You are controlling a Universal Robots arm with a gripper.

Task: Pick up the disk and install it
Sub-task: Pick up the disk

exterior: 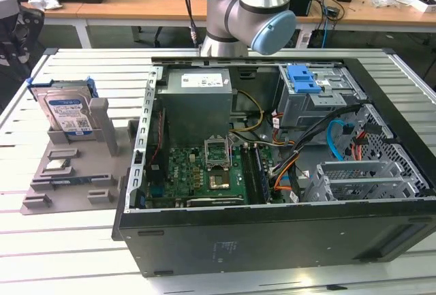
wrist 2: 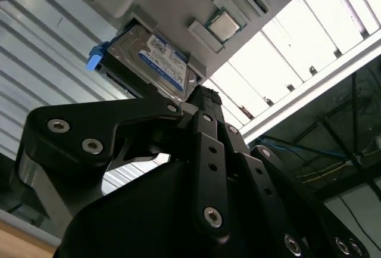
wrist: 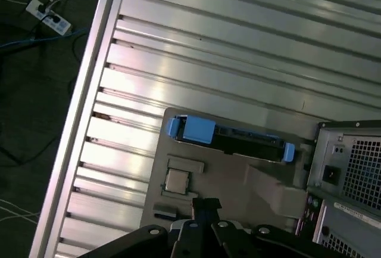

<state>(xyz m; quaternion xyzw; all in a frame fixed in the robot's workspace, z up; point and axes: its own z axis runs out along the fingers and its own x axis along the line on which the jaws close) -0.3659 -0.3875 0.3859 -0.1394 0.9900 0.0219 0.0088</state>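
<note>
on the table (exterior: 68,261), at the exterior view's left of the open computer case (exterior: 272,240), the disk (exterior: 67,112) stood on edge in a grey moulded holder (exterior: 75,179), not yet picked up. its body was flat silver metal with a white-and-blue label on the broad face. a blue plastic bracket wrapped its edges and ended in a tab at one upper corner. just beside it on the holder lay a small square processor chip (exterior: 56,165) with a dull metal lid.

your end effector (wrist 2: 203,96) hung near the disk but apart from it, above the holder, black jointed fingers pressed together and pinching nothing. by my reading, the step in hand was the approach. you needed to spread the fingers before closing in and square them across the disk's two flat faces. you needed to bear on metal rather than the blue bracket, which looked thin enough to flex, and to stay clear of the chip. the table was ribbed aluminium, smooth and reflective, and the case was dark sheet metal.
</note>
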